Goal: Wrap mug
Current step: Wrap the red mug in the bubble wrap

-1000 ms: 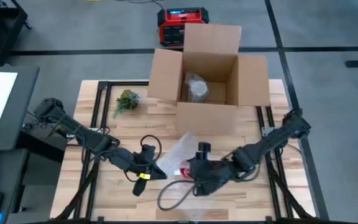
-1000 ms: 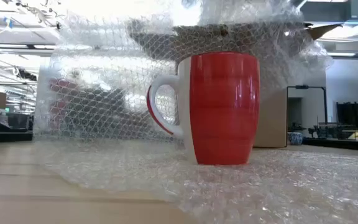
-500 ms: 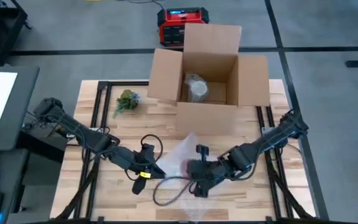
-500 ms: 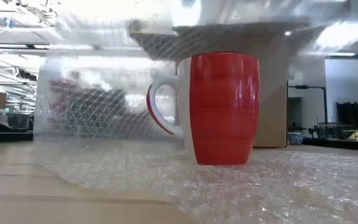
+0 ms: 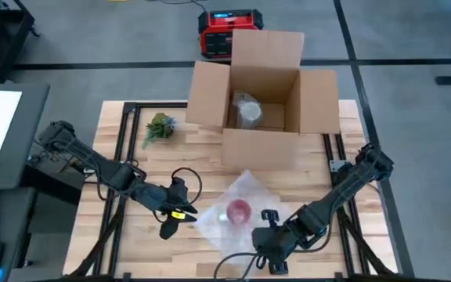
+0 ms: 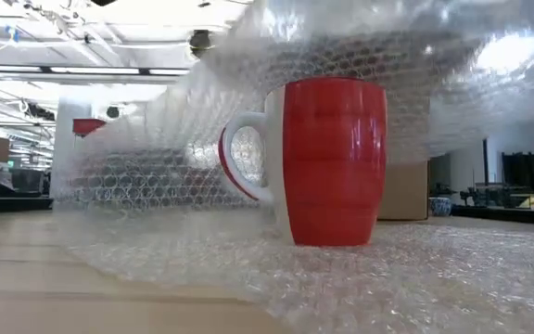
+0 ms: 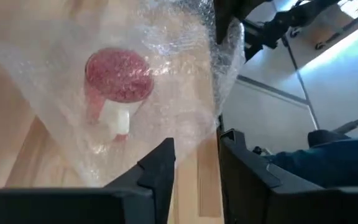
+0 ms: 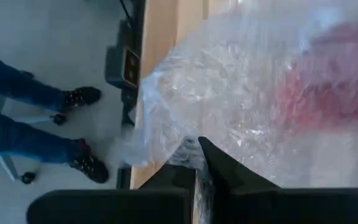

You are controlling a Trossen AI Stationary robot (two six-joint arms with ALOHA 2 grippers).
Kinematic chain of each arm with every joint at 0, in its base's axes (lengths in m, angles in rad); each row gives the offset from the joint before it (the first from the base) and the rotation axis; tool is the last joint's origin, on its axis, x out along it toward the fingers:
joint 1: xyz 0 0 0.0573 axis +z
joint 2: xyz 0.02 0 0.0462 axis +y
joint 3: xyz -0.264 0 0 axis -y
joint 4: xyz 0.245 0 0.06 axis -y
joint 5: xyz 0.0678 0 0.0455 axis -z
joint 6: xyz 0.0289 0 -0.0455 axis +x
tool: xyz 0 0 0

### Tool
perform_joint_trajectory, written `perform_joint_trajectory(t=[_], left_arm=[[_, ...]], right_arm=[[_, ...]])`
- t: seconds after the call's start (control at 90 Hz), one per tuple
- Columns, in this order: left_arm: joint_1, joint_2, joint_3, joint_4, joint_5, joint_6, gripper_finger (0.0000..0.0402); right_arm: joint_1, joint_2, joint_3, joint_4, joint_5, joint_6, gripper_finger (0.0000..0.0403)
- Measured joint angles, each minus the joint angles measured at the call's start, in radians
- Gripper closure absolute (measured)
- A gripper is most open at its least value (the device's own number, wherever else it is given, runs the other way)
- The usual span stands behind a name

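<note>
The red mug [image 5: 239, 211] with its white handle stands upright on the bubble wrap [image 5: 237, 205], a little below the centre of the high frame, and the sheet is drawn up and over it, so that in the low view it arches above the rim. My right gripper [image 5: 273, 252] sits at the lower right of the mug, near the bottom edge of the high frame; its wrist view shows my two dark fingers [image 8: 219, 167] pinched together on a gathered edge of the wrap, with the mug a red blur through the film just beyond. My left gripper [image 5: 175, 219] lies to the left of the mug at the wrap's left corner; in its wrist view my fingers [image 7: 160, 163] stand a narrow gap apart with the sheet's edge beside them, and I cannot tell whether they touch it. The mug rests on a wooden table [image 5: 131, 157] with a black frame. Toward the top of the high frame an open cardboard box [image 5: 265, 86] holds a wrapped bundle [image 5: 247, 110], and a small green plant sprig [image 5: 158, 127] lies at its left. A red device [image 5: 224, 31] stands on the grey floor behind the box. In the right wrist view a person's legs in blue jeans and dark shoes [image 8: 82, 96] show at the left.
</note>
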Motion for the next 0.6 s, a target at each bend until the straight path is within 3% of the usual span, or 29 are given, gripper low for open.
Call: perform_joint_trajectory(t=[0.311, 0.6], left_arm=[[0.000, 0.014, 0.000, -0.001, -0.026, -0.006, 0.0292], [0.000, 0.014, 0.000, -0.003, -0.086, -0.006, 0.0292]], right_arm=[[0.019, 0.000, -0.216, 0.240, -0.081, 0.076, 0.0402], [0.029, 0.001, -0.278, 0.252, -0.129, 0.141, 0.0369]])
